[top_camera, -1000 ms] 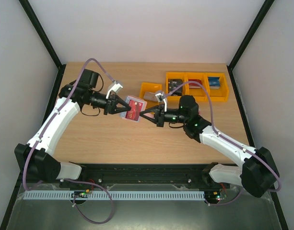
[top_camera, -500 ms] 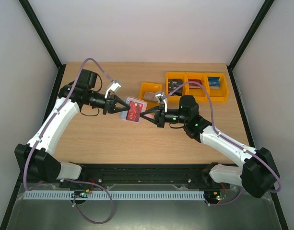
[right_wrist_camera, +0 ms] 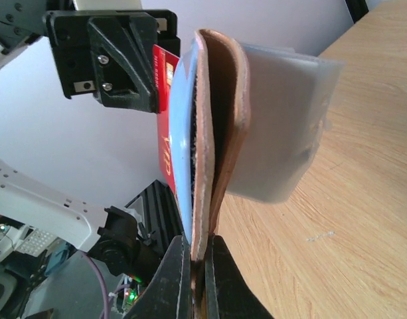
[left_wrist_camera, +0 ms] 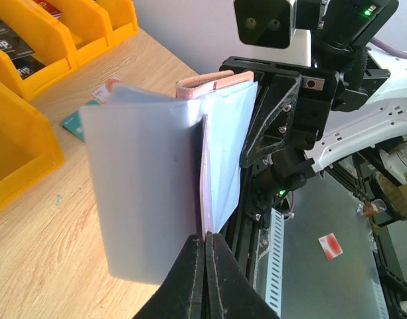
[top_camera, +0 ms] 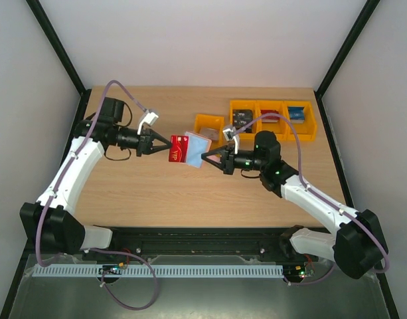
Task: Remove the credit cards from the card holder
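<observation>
Pale wooden worktop (top_camera: pixel 157 193) inside a white-walled enclosure is being viewed from above. Orange bins (left_wrist_camera: pixel 24 149) are being kept along its far side, and a teal card (left_wrist_camera: pixel 72 123) is lying flat near them.

Above the middle of the worktop, the card holder (right_wrist_camera: pixel 220 119) is being held clear of the surface by the right gripper (top_camera: pixel 204 158), whose jaws are being clenched on one of its edges. Facing it, the left gripper (top_camera: pixel 167 146) is being held with its jaws clamped on the outer edge of the red card (top_camera: pixel 178 149). Whether that card is fully clear of the pouch cannot be told. The light blue-grey sheet (right_wrist_camera: pixel 182 126) is the holder's own plastic sleeve. A frosted grey panel (right_wrist_camera: pixel 283 133) is being shown on the holder's other side, and what it is cannot be told.

Several risks are being judged likely. Both items are being pinched only at thin edges, so either could be pulled from its jaws if the arms are drawn apart unevenly. The holder could be dragged along with the card instead of releasing it. A slanted pull could bend the red card.
</observation>
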Controlling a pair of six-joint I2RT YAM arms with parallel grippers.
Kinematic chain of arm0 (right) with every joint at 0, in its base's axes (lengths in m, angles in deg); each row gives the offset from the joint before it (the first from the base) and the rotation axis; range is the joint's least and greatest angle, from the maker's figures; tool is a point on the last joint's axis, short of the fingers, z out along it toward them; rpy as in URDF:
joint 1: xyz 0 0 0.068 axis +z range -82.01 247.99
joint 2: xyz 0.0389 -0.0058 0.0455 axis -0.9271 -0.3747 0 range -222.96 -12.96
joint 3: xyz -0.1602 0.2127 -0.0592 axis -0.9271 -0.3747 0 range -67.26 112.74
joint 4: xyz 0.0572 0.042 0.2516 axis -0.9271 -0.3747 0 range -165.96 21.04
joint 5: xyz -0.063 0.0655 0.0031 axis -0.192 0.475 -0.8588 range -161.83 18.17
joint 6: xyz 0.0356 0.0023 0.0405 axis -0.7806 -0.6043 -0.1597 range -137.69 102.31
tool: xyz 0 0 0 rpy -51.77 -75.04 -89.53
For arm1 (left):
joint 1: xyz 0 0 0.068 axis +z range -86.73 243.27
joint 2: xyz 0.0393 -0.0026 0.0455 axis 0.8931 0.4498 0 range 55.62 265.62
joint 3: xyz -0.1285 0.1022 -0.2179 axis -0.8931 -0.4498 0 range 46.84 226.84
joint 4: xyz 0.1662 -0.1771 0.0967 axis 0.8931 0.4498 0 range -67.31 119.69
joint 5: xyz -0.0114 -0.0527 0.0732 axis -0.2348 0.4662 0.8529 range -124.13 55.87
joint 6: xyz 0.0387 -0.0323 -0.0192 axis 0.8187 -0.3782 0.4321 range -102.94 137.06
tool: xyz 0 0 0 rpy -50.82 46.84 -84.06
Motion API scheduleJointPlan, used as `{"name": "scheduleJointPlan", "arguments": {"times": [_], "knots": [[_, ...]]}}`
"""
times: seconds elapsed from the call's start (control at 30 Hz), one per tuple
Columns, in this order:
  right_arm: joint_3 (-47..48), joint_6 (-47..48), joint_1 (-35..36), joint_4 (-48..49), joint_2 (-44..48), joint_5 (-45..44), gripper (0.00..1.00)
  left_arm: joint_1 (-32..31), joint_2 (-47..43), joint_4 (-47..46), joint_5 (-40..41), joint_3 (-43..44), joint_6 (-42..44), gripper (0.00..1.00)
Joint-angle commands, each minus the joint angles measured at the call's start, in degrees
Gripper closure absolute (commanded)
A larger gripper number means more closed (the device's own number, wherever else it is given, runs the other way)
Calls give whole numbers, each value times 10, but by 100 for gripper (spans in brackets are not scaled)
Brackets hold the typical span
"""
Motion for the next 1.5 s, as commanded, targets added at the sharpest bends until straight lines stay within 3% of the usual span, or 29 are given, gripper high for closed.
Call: {"name": "scheduleJointPlan", "arguments": {"times": [0.0,0.27,0.53,0.57,0.7,0.77,0.87,0.93,1.07,1.2,1.3,1.4,1.47], "knots": [[8,21,-2,-32,10,-23,98,10,-12,7,11,11,7,98],[23,12,24,-121,-90,-16,98,84,-22,20,85,66,20,98],[39,-83,119,26,-266,50,98,82,-20,0,69,44,4,98],[50,-75,116,-3,-281,34,95,80,-20,1,69,43,4,98],[94,-15,93,-153,-297,-73,47,71,-21,16,70,40,21,98],[112,25,86,-225,-265,-140,32,60,-21,27,76,39,36,98],[143,86,86,-312,-196,-229,22,28,-16,56,87,40,77,98],[145,113,87,-314,-139,-237,18,7,-9,68,85,43,86,98],[90,111,87,-163,-28,-131,11,-29,2,94,69,58,108,98],[41,8,87,42,0,-125,11,-56,7,121,38,80,129,98],[55,-20,86,72,-22,-114,16,-65,7,130,31,91,133,98],[59,-46,87,102,-40,-89,34,-68,7,134,22,92,135,98],[65,-42,87,89,-45,-85,58,-69,7,133,19,92,136,98]]}}
